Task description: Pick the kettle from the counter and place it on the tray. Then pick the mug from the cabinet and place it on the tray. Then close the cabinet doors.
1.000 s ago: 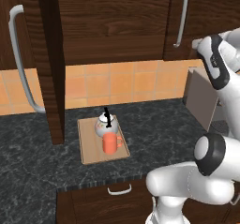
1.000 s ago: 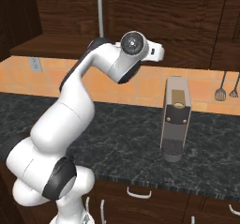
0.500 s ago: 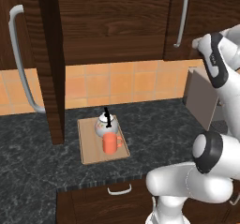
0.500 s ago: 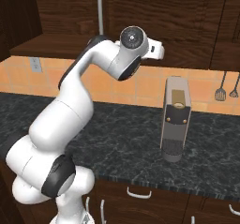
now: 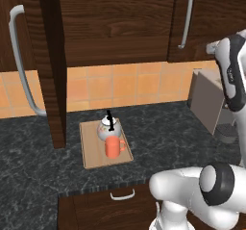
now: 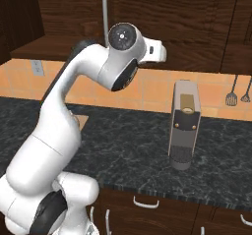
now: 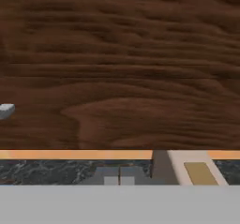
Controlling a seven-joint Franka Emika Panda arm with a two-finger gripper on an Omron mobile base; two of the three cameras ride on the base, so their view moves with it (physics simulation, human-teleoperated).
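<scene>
Since the white kettle (image 5: 107, 127) and the orange mug (image 5: 113, 147) already sat together on the light-wood tray (image 5: 90, 148) on the tabletop (image 5: 163, 133), I judged that only closing the cabinet doors remained. The left door (image 5: 52, 65) stood swung wide (edge-on to me), and my next move called for pushing it home. My end effector (image 7: 119, 178) was pressed together, holding nothing, facing wood grain.

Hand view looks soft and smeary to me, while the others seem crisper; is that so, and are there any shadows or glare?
Hand view: the cabinet door is close, its grain soft and blurred. Left base view: sharper, even flat light, no visible shadow beside the tray, no glare on the counter. Right base view: soft sheen on the arm, pale light on the grey appliance.
</scene>
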